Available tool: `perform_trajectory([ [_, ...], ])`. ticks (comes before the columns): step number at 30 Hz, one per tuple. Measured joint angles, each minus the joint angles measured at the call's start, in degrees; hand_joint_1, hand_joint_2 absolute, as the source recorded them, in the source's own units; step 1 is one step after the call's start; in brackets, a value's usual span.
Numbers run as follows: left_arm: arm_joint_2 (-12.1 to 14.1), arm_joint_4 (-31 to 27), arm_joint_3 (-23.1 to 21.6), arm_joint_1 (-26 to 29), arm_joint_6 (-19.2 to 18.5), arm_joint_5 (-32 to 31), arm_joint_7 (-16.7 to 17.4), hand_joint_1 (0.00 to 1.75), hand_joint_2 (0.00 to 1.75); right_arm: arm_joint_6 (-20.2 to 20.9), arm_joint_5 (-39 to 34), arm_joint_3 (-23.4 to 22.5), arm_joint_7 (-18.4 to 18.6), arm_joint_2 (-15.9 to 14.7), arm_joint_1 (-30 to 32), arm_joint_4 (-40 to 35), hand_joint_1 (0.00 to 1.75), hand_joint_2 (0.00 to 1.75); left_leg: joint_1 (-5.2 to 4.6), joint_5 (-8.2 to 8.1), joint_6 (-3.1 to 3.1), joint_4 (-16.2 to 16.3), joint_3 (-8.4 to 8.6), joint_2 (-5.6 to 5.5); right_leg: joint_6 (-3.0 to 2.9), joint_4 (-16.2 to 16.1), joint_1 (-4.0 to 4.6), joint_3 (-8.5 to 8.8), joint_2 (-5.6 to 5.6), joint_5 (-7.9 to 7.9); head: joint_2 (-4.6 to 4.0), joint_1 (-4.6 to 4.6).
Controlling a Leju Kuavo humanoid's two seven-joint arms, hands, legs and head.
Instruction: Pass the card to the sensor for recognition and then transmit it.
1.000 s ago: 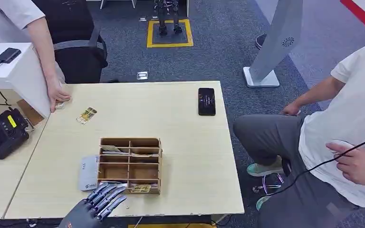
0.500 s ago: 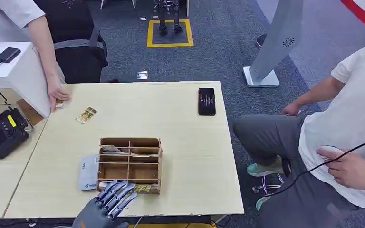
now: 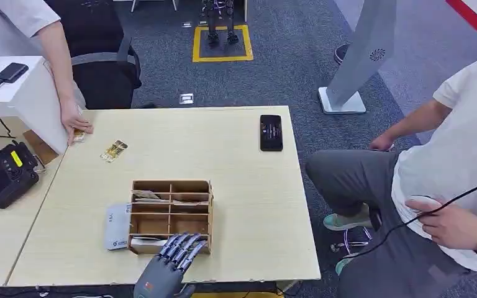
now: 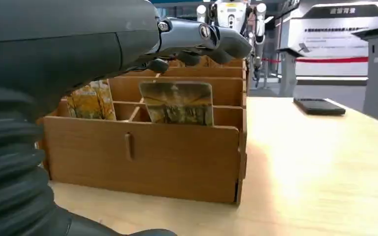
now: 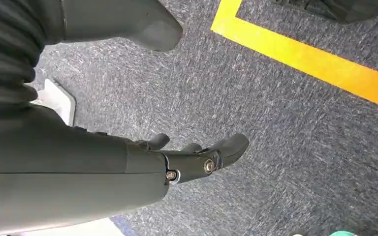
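The left hand (image 3: 172, 264) sits at the desk's (image 3: 248, 205) 6 o'clock edge, fingers stretched out and slightly apart, holding nothing. Its fingertips (image 3: 189, 239) reach over the near row of the wooden box (image 3: 171, 214). In the left wrist view the fingers (image 4: 202, 39) extend above a card (image 4: 177, 102) standing upright in the front right compartment; whether they touch it cannot be told. A second card (image 4: 91, 101) stands in the front left compartment.

The right hand (image 5: 197, 157) hangs over grey carpet (image 5: 285, 123) with a yellow line (image 5: 315, 64), fingers loosely curled and spread, holding nothing.

A white sensor (image 3: 118, 226) lies flat just beside the box at its 9 o'clock. Toward the desk's 11 o'clock lies a loose card (image 3: 113, 150), and beyond it a person's hand (image 3: 74, 121) rests on another card (image 3: 78, 135) at the corner. A black phone (image 3: 271, 132) lies near the 1 o'clock corner. A black device (image 3: 3, 174) sits on the neighbouring desk at 9 o'clock. A seated person (image 3: 447, 167) is at 3 o'clock.
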Motion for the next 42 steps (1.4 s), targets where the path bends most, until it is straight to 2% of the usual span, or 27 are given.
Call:
perform_trajectory([
  [9, -1.3, 2.8, 0.0, -0.4, 0.5, -1.4, 1.6, 0.0, 1.75, 0.0, 0.1, 0.0, 0.3, 0.0, 0.0, 0.0, 0.0, 1.75, 0.0, 0.0, 0.0, 0.0, 0.0, 0.0, 0.0, 0.0, 0.0, 0.0, 0.0, 0.0, 0.0, 0.0],
  [22, -2.4, 3.5, 0.7, -0.5, 2.4, -4.4, 4.0, 0.0, 1.75, 0.0, 0.1, 0.0, 0.3, 0.1, 0.0, 0.0, 0.0, 1.75, 0.0, 0.0, 0.0, 0.0, 0.0, 0.0, 0.0, 0.0, 0.0, 0.0, 0.0, 0.0, 0.0, 0.0],
  [32, -2.4, 3.5, 1.3, -0.5, 2.6, -4.6, 4.2, 0.0, 1.75, 0.0, 0.1, 0.0, 0.3, 0.1, 0.1, 0.0, 0.0, 1.75, 0.0, 0.0, 0.0, 0.0, 0.0, 0.0, 0.0, 0.0, 0.0, 0.0, 0.0, 0.0, 0.0, 0.0],
  [42, -3.0, 3.5, 1.9, -0.3, 6.2, -3.6, 2.4, 0.0, 1.75, 0.0, 0.1, 0.0, 0.3, 0.1, 0.1, 0.0, 0.0, 1.75, 0.0, 0.0, 0.0, 0.0, 0.0, 0.0, 0.0, 0.0, 0.0, 0.0, 0.0, 0.0, 0.0, 0.0],
])
